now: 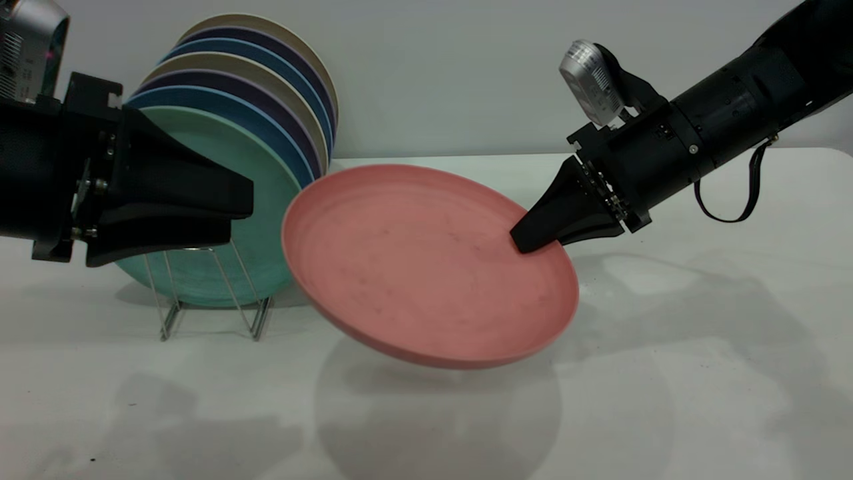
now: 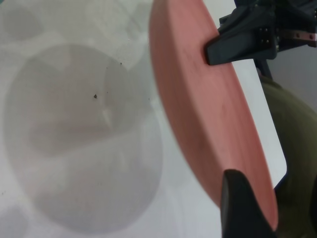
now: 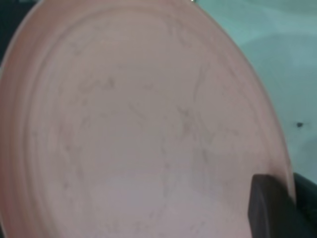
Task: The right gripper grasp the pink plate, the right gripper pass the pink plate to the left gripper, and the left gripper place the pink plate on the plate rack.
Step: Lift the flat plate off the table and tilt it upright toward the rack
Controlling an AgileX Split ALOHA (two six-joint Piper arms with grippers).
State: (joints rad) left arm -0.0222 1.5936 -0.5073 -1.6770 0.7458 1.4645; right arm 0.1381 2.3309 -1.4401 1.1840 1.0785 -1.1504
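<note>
A white table (image 1: 733, 333) ran to a grey wall. The right gripper (image 1: 533, 241) pinched the pink plate (image 1: 413, 267) by one rim, tilted above the table; it could slip. The left gripper (image 1: 230, 210) waited open nearby. The rack (image 1: 213, 300) held a green plate (image 1: 266, 200) and others.
</note>
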